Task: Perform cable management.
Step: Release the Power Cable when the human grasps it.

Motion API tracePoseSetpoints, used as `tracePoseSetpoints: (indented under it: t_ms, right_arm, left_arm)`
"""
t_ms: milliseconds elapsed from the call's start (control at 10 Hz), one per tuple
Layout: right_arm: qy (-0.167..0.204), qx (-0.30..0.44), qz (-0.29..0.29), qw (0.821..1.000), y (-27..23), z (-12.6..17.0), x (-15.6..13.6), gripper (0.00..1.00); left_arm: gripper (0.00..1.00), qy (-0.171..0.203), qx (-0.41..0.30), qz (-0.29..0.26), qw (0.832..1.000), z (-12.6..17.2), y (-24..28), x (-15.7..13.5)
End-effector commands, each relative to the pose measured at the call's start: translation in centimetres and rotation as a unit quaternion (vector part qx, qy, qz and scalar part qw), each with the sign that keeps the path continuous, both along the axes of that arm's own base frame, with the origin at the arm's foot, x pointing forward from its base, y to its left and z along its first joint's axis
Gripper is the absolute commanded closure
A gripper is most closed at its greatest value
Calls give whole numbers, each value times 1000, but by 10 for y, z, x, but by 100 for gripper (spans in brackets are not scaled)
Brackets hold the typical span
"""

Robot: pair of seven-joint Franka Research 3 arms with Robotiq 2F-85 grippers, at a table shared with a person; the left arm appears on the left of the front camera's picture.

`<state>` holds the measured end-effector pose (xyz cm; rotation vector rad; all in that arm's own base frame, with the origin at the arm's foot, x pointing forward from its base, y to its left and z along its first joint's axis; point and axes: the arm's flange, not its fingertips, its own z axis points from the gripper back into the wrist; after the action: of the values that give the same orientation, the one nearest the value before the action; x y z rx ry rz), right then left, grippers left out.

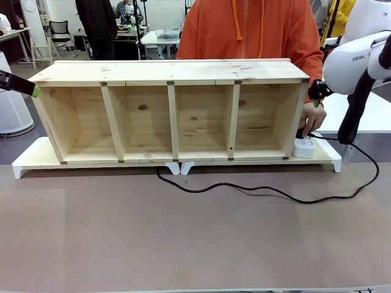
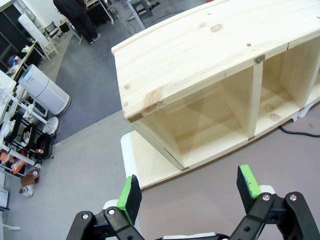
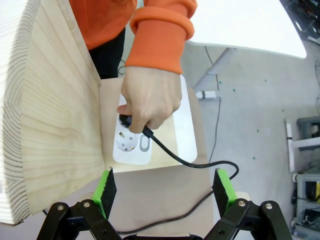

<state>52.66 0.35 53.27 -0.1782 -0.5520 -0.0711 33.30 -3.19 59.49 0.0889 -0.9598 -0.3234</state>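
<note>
- At the far left, the left gripper hangs above the brown table mat off the left end of the wooden shelf. Its green pads stand wide apart with nothing between them.
- The shelf is a long pine box with four open compartments facing the robot. It sits on a white-edged base board that is a little longer than the shelf.
- The cable starts under the front edge of the board near the middle, by two small white feet. Its long axis lies left to right across the mat in a shallow sag, then it loops up at the right toward the shelf's right end.
- There its black plug points down into a white power strip lying on the board just beside the shelf's right wall.
- A person in an orange hoodie stands behind the shelf; one hand grips the plug at the strip.
- The right gripper hovers above that spot, jaws spread wide and holding nothing.
</note>
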Motion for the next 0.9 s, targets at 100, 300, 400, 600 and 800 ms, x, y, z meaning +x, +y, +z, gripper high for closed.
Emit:
tracePoseSetpoints:
  t_ms: [100,300,400,600,800]
  right_arm:
    - [3,1,-2,1000,1,-1,0,0]
    - [3,1,-2,1000,1,-1,0,0]
    - [3,1,-2,1000,1,-1,0,0]
    - [3,1,-2,1000,1,-1,0,0]
    - [3,1,-2,1000,1,-1,0,0]
  left_arm:
    - [0,-3,2,0,1000,0,-1,1]
    - [0,-3,2,0,1000,0,-1,1]
    - [0,-3,2,0,1000,0,-1,1]
    - [0,-3,2,0,1000,0,-1,1]
    - [0,-3,2,0,1000,0,-1,1]
